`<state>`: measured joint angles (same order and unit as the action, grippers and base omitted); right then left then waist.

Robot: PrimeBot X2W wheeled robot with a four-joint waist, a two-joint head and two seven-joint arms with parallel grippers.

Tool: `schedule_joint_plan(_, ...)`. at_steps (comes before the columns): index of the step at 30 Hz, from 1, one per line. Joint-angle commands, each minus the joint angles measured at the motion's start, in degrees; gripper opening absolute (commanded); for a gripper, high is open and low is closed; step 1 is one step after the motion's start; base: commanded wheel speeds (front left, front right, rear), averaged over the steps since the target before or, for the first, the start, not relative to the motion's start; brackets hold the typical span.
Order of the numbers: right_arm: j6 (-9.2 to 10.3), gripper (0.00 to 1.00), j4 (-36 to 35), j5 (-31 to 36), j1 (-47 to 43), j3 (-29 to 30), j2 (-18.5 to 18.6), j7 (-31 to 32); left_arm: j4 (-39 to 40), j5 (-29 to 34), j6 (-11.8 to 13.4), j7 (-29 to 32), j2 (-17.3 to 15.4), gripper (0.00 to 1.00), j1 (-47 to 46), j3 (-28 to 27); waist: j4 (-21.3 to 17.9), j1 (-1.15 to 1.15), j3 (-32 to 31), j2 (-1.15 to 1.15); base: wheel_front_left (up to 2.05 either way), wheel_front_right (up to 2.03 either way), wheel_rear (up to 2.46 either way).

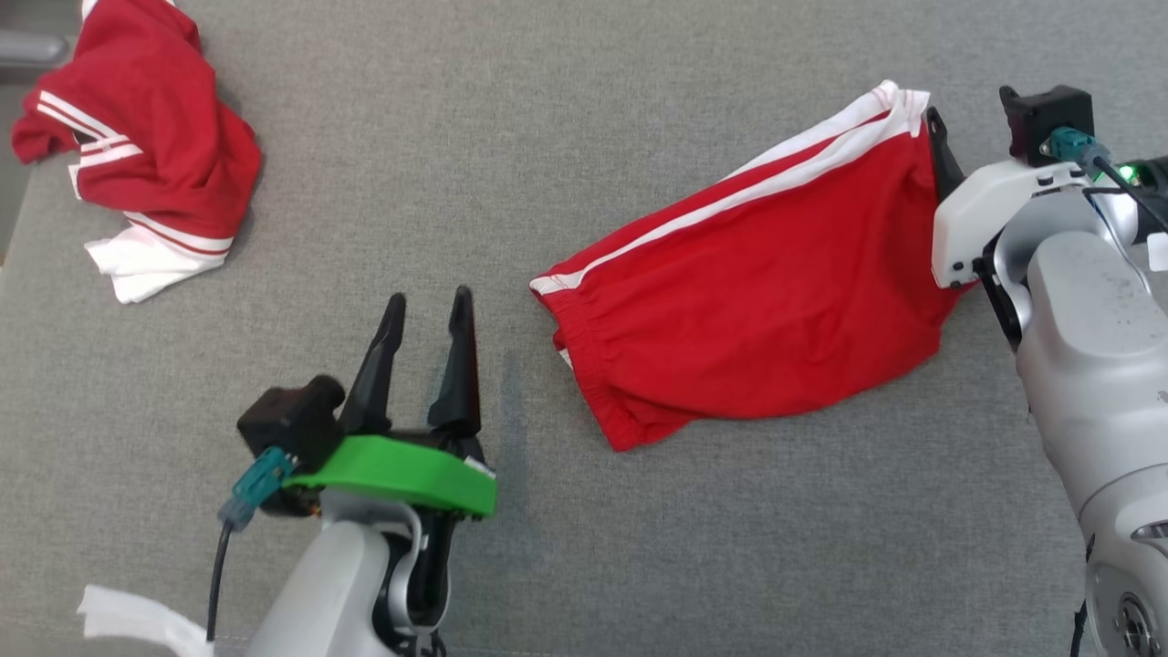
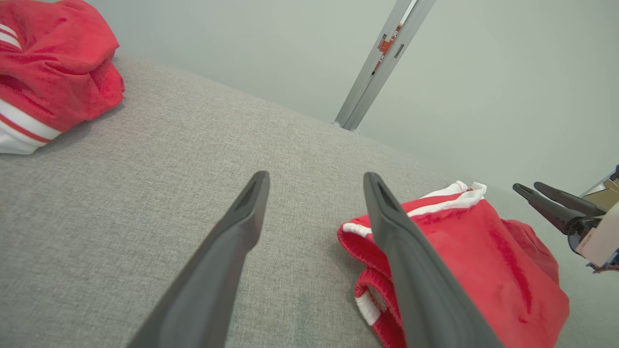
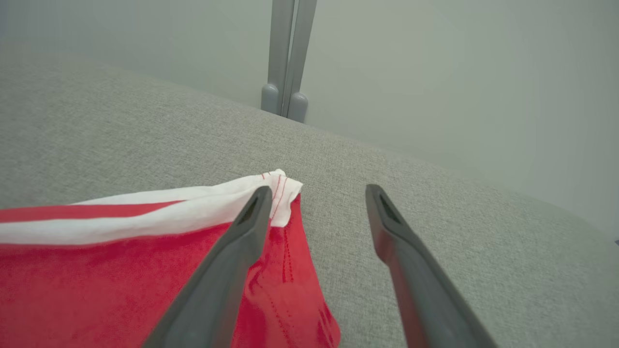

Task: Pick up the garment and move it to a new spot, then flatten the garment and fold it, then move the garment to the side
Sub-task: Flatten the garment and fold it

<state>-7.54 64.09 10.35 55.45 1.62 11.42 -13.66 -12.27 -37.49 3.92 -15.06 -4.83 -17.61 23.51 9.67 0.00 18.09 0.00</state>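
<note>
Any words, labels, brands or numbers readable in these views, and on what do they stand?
Nothing can be read.
Orange tag on the metal post: dark marks, too small and blurred to read.
Red shorts and the other red garment: white stripes, no lettering visible.

A counter (image 1: pixel 584 119) covered in grey woven fabric stretches wide under soft, even light. Behind its far edge rises a plain, pale grey-green wall (image 2: pixel 508 72). A slim grey metal post (image 3: pixel 286 48) stands upright just beyond the counter's edge.
</note>
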Motion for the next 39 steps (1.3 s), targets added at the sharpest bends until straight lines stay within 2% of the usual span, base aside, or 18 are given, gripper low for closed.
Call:
schedule_joint_plan(1,0.1,1.0,1.3,-1.0,-0.6,-0.4,0.4,0.2,0.6,1.3,-0.4,-0.1,-0.6,1.0,1.8,-1.3,-0.6,0.0,-1.8,0.0,0.0,0.0,0.0)
schedule_joint_plan(9,0.1,1.0,7.3,-5.3,-1.5,-3.7,2.3,5.6,4.0,4.2,-0.2,-0.1,-0.2,1.0,7.7,-6.7,0.0,0.0,-3.4,0.0,0.0,0.0,0.0)
schedule_joint_plan(19,0.1,1.0,9.1,-13.0,-3.4,-5.5,4.8,12.5,6.5,5.4,-0.7,-0.1,0.5,1.0,10.2,-8.5,4.0,0.0,-2.1,0.0,0.0,0.0,0.0)
schedule_joint_plan(23,0.05,1.0,9.5,-16.1,-4.8,-6.3,4.7,15.3,6.7,5.8,-0.8,-0.1,0.7,1.0,10.7,-8.9,4.9,0.0,-2.4,0.0,0.0,0.0,0.0)
schedule_joint_plan(24,0.04,0.8,9.6,-16.6,-5.0,-6.6,4.4,15.9,6.7,5.9,-0.8,-0.1,0.7,1.0,10.8,-9.0,4.9,0.0,-2.5,0.0,0.0,0.0,0.0)
schedule_joint_plan(25,0.04,0.42,9.6,-17.5,-5.3,-7.1,4.1,16.3,6.7,6.0,-0.8,-0.1,0.7,1.0,11.0,-9.2,4.9,0.0,-2.6,0.0,0.0,0.0,0.0)
schedule_joint_plan(26,0.04,0.31,9.6,-18.1,-5.5,-7.5,4.0,16.6,6.7,6.0,-0.7,-0.1,0.8,1.0,11.1,-9.3,4.8,0.0,-2.7,0.0,0.0,0.0,0.0)
schedule_joint_plan(27,0.03,0.13,9.4,-18.8,-5.6,-8.0,3.9,16.7,6.7,6.1,-0.7,-0.1,0.8,1.0,11.3,-9.4,4.6,0.0,-2.8,0.0,0.0,0.0,0.0)
schedule_joint_plan(28,0.03,0.0,9.1,-19.4,-5.7,-8.4,3.9,16.6,6.8,6.3,-0.7,-0.1,0.8,1.0,11.4,-9.3,4.4,0.0,-2.9,0.0,0.0,0.0,0.0)
schedule_joint_plan(39,0.09,0.0,2.7,-25.6,-7.7,-13.3,2.7,8.3,7.3,7.7,-0.2,-0.1,-0.3,1.0,11.8,-9.6,-1.2,0.0,-4.8,0.0,0.0,0.0,0.0)
